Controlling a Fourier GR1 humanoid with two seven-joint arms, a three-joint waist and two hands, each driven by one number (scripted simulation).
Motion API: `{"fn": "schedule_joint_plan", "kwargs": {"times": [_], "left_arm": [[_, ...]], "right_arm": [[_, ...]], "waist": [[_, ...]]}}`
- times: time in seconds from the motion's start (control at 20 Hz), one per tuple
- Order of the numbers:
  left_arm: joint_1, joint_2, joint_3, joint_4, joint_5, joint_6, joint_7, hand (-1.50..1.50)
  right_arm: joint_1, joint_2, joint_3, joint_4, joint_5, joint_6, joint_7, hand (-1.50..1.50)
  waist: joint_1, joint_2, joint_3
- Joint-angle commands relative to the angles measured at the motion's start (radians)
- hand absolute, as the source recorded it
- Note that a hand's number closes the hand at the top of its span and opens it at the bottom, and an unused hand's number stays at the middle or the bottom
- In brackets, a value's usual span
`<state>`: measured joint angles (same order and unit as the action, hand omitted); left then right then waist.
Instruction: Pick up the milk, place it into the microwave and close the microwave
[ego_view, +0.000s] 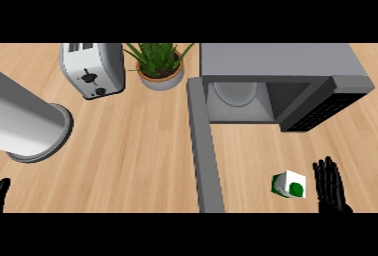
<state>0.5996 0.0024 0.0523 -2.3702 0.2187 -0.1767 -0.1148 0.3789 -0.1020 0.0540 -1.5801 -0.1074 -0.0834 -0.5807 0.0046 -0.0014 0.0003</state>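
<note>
The milk (290, 184) is a small white carton with green marks, standing on the wooden counter at the lower right. My right hand (330, 187) is just to its right, fingers straight and pointing up, a small gap between them and the carton. The grey microwave (284, 62) sits at the top right with its cavity open and a pale turntable inside. Its door (204, 150) swings out toward me as a long grey strip left of the carton. Only the tip of my left hand (3, 192) shows at the lower left edge.
A silver toaster (92, 70) stands at the top left. Beside it is a potted green plant (159, 65). A large grey cylinder (29, 125) lies at the left edge. Bare wood (133, 150) stretches between it and the door.
</note>
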Motion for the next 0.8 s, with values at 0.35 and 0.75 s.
{"fn": "schedule_joint_plan", "kwargs": {"times": [0.35,0.75], "left_arm": [[0.032,0.007,0.028,-0.045,0.042,-0.022,0.025,-1.50],[-0.026,-0.002,0.037,0.054,0.020,-0.038,-0.023,-1.50]], "right_arm": [[-0.184,-0.028,-0.096,0.260,0.010,0.040,-0.104,-1.50],[-0.291,-0.029,-0.196,0.493,0.031,-0.042,-0.174,-1.50]], "waist": [[0.004,0.000,0.000],[0.003,0.002,0.000]]}}
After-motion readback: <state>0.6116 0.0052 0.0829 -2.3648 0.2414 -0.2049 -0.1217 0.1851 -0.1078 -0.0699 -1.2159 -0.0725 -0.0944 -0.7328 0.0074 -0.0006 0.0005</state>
